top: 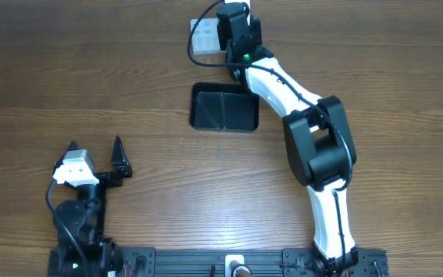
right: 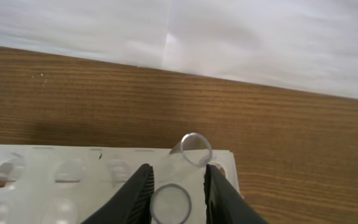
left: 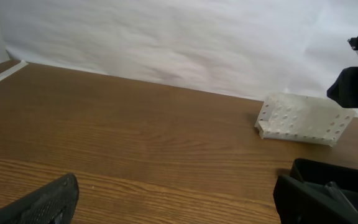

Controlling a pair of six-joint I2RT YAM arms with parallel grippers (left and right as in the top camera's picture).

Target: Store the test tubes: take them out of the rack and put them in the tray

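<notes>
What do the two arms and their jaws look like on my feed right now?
Right arm: white links, bulky black joint housings, a green light near the wrist, a thin black cable looping beside it. Left arm: mostly black, with a white wrist block. Both have black, tapered jaws.

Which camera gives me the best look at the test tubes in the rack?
Right wrist view: it looks down on two tube mouths, one test tube at the right gripper, another tilted near the rack corner. In the top view the right arm covers most of the rack; the left wrist view shows its side, tubes not discernible.
</notes>
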